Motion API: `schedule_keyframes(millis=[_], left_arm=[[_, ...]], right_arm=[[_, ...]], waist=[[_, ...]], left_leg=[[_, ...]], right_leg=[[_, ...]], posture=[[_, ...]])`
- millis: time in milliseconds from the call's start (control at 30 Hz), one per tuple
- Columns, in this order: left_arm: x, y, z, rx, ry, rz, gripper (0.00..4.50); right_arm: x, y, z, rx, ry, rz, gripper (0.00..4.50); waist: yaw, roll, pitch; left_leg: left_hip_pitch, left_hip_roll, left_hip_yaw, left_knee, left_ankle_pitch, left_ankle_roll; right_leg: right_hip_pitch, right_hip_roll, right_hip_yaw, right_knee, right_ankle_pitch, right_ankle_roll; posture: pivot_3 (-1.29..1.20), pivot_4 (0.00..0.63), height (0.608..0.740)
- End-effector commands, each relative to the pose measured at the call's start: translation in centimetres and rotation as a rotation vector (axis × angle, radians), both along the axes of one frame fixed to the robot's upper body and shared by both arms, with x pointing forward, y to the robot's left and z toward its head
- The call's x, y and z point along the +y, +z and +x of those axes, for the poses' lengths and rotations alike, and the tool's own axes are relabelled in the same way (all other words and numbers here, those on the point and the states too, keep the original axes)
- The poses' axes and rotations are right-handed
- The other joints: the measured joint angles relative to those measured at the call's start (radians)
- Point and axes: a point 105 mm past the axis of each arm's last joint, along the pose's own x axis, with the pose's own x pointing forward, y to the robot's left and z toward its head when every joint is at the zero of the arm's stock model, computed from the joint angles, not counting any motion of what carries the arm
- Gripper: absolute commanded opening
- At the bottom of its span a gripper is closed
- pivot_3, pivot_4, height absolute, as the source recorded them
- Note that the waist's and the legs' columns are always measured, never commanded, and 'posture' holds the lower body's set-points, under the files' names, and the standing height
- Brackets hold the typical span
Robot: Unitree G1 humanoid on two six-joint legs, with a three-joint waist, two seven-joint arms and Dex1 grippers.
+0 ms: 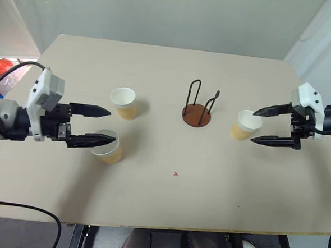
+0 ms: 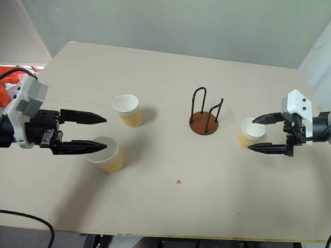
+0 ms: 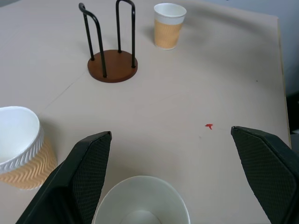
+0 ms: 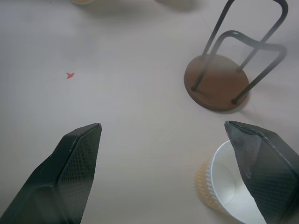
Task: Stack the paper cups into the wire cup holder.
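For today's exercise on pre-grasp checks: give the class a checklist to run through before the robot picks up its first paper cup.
1. Left gripper open: ok.
2. Right gripper open: ok.
3. All three cups upright on the table, near left cup, far left cup, right cup: ok.
4. Cup holder upright, no cup in it: ok.
5. A cup sits between open fingers: no.

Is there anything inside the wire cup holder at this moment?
No. The wire cup holder is empty: its brown base lies bare between the two black hoops. All three paper cups stand apart from it on the table.
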Motion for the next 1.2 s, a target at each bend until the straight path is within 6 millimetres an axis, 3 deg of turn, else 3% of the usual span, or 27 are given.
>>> schedule_keyframes(millis=[33,300,400,500,600,733,867,1200], left_arm=[[0.3,1.3,-0.1,-0.063,0.003,0.012,4.5],[0.4,1.8,0.1,-0.085,0.019,-0.004,4.5],[0.1,2.6,0.4,-0.122,0.035,-0.049,4.5],[-1.0,3.0,0.1,-0.132,0.012,-0.096,4.5],[-2.5,2.4,0.4,-0.152,0.01,-0.081,4.5],[-2.5,2.0,2.3,-0.246,0.105,0.001,4.5],[-3.3,2.7,3.3,-0.305,0.122,-0.004,4.5],[-4.8,3.8,3.1,-0.347,0.078,-0.089,4.5]], right_arm=[[-0.1,1.2,-0.2,-0.049,0.0,-0.003,4.48],[0.4,1.7,0.1,-0.065,-0.008,0.032,4.48],[1.2,1.7,0.6,-0.065,-0.052,0.084,4.48],[2.6,0.7,-0.3,-0.012,-0.059,0.128,4.48],[4.9,-1.0,0.7,-0.009,-0.192,0.194,4.48],[7.2,-1.8,2.5,0.02,-0.384,0.277,4.48],[7.0,-3.2,5.2,0.04,-0.614,0.311,4.48],[10.0,-4.2,7.0,0.043,-0.619,0.38,4.48]], waist=[[0.0,0.0,0.0],[-0.001,0.0,0.0],[-0.005,0.0,0.0],[-0.004,0.0,0.0],[-0.006,0.0,0.0],[-0.014,0.0,0.0],[-0.014,0.0,0.0],[-0.009,0.0,0.0]], left_leg=[[0.0,0.0,0.0,0.0,0.0,0.0],[0.0,0.0,0.0,0.0,0.0,0.0],[0.0,0.0,0.0,0.001,0.0,0.0],[0.0,0.0,0.0,0.001,0.001,0.0],[0.001,0.0,0.0,0.001,0.001,0.0],[0.002,0.0,0.0,0.002,0.002,0.0],[0.002,0.0,-0.001,0.002,0.004,0.001],[0.0,-0.001,-0.002,0.0,0.006,0.0]], right_leg=[[0.0,0.0,0.0,0.0,0.0,0.0],[0.0,0.0,0.0,0.0,0.0,0.0],[0.0,0.0,0.0,0.001,0.0,0.0],[0.0,0.0,-0.001,0.001,0.0,0.0],[0.001,0.0,-0.001,-0.001,0.0,0.0],[0.0,0.0,0.0,0.001,0.002,0.001],[-0.001,0.0,0.0,0.002,0.005,0.0],[-0.003,0.0,-0.001,0.001,0.007,0.0]], posture=[[0.0,0.15,0.74],[0.0,0.15,0.74],[0.0,0.15,0.74],[0.0,0.15,0.74],[0.0,0.15,0.74],[0.0,0.15,0.74],[0.0,0.15,0.74],[0.0,0.15,0.74]])
